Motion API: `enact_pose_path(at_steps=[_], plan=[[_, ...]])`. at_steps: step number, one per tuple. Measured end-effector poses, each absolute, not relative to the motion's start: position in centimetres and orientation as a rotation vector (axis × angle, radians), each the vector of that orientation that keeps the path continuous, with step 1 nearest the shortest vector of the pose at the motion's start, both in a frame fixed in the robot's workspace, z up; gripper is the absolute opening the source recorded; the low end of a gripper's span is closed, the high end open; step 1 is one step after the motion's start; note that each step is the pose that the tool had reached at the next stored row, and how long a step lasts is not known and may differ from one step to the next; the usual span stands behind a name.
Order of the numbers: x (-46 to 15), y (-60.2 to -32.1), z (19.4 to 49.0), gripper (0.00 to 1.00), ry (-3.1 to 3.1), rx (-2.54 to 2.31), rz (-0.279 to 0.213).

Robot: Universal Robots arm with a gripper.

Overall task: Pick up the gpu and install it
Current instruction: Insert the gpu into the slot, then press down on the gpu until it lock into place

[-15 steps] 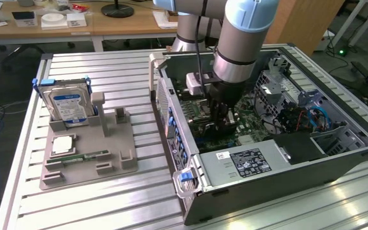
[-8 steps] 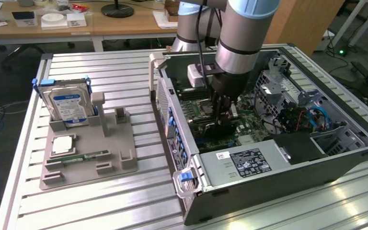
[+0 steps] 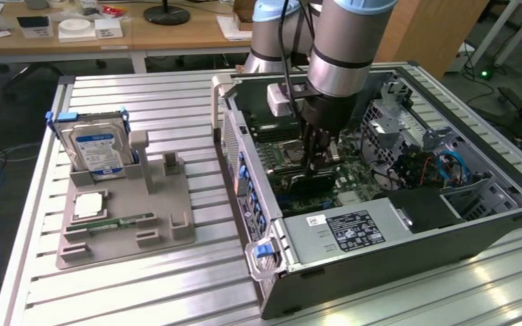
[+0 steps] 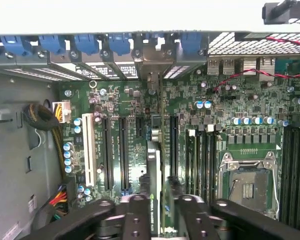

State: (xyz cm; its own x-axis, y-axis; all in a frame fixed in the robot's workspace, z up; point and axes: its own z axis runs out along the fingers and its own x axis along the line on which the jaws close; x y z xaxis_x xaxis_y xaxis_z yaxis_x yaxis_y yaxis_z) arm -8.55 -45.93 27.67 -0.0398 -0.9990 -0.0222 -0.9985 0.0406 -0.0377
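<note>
While the fingers point(image 4: 157, 210) close around the gpu's edge, it stands between motherboard point(image 4: 250, 100) slots, tightly flanked

Case walls point(image 3: 242, 146), power supply point(image 3: 352, 231) hem motherboard point(image 4: 190, 115); above open.

A: What carries everything here?

B: A desk point(image 3: 152, 102) with a ribbed, slatted metal top, pale grey, its grooves running across.

A: And what sits directly on it?

B: Two things. Toward the exterior view's left, a grey holder tray point(image 3: 166, 224) lies flat on the slats, with upright posts and shallow slots. Toward the exterior view's right, an open computer case point(image 3: 442, 238) lies on its side, its inside facing up.

A: Do they touch?

B: No, a strip of bare slats runs between them.
</note>
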Motion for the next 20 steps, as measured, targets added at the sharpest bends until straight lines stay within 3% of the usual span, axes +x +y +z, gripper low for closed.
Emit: enact_pose_path(at_steps=[1,3,5,20], plan=[[-8.55,-45.93,27.68,0.22,2.235,-2.147,-0.018],[-8.55,-45.93,27.68,0.22,2.235,-2.147,-0.018],[-8.55,-45.93,27.67,0.1,2.235,-2.147,-0.018],[-8.55,-45.93,27.68,0.11,2.235,-2.147,-0.018]])
